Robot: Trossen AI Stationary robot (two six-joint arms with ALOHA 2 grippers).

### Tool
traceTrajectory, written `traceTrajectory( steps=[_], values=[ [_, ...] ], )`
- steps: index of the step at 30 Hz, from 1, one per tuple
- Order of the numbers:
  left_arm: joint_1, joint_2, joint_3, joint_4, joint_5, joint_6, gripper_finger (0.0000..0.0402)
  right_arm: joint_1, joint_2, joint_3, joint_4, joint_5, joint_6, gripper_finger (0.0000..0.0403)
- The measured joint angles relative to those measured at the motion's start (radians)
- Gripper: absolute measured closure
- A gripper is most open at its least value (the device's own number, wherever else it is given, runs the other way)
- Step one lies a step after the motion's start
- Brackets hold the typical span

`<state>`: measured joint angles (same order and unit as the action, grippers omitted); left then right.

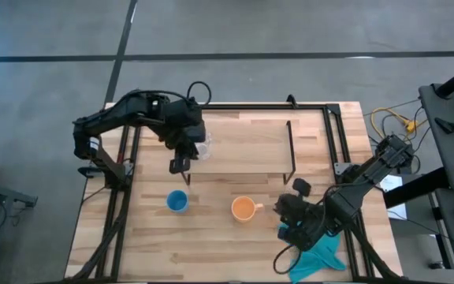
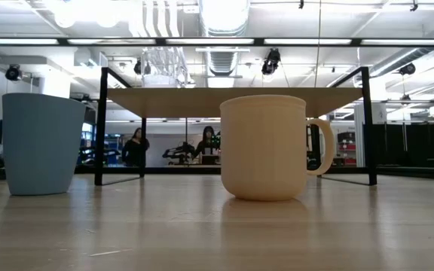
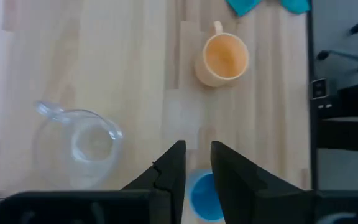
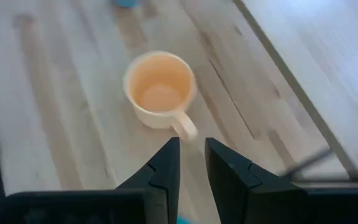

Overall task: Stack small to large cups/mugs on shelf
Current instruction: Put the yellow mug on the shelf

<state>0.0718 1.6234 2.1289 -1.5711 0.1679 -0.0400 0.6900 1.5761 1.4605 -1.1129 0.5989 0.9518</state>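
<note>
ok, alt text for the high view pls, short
Overhead view of a wooden table: the left gripper hovers at the shelf's left end beside a clear glass cup on the shelf. A blue cup and orange mug sit on the table below; the right gripper moves beside the mug.

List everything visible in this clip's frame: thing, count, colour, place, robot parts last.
Glass cup: one, clear, on the shelf's left end.
Blue cup: one, blue, on the table in front of the shelf.
Orange mug: one, orange, on the table right of the blue cup.
Shelf: one, light wood with black legs, at the table's rear.
Cloth: one, teal, near the table's front right.
Table: one, wood.
People: two, in the far background.
Left gripper: above the shelf's left end, beside the glass cup.
Right gripper: right of the orange mug.
</note>
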Motion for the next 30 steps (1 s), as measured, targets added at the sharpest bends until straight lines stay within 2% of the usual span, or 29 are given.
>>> traceTrajectory(
  steps=[5,13,18,22,27,30],
  values=[
    [-0.038,-0.005,-0.002,0.000,0.010,-0.032,0.0340,-0.053,0.000,0.000,0.128,-0.060,-0.249,0.0332],
    [-0.074,-0.003,-0.002,0.000,0.011,-0.084,0.0340,-0.139,0.027,0.000,0.145,-0.240,-0.420,0.0332],
    [-0.096,-0.003,-0.002,0.000,0.011,-0.086,0.0340,-0.165,0.081,0.000,0.203,-0.268,-0.562,0.0332],
    [-0.104,-0.003,-0.003,0.000,0.011,-0.086,0.0340,-0.198,0.124,0.003,0.262,-0.321,-0.620,0.0332],
    [-0.106,-0.003,-0.004,0.000,0.011,-0.086,0.0340,-0.237,0.155,0.024,0.281,-0.327,-0.624,0.0332],
    [-0.106,-0.003,-0.004,0.000,0.011,-0.086,0.0340,-0.261,0.158,0.029,0.281,-0.378,-0.643,0.0332]
  ],
)
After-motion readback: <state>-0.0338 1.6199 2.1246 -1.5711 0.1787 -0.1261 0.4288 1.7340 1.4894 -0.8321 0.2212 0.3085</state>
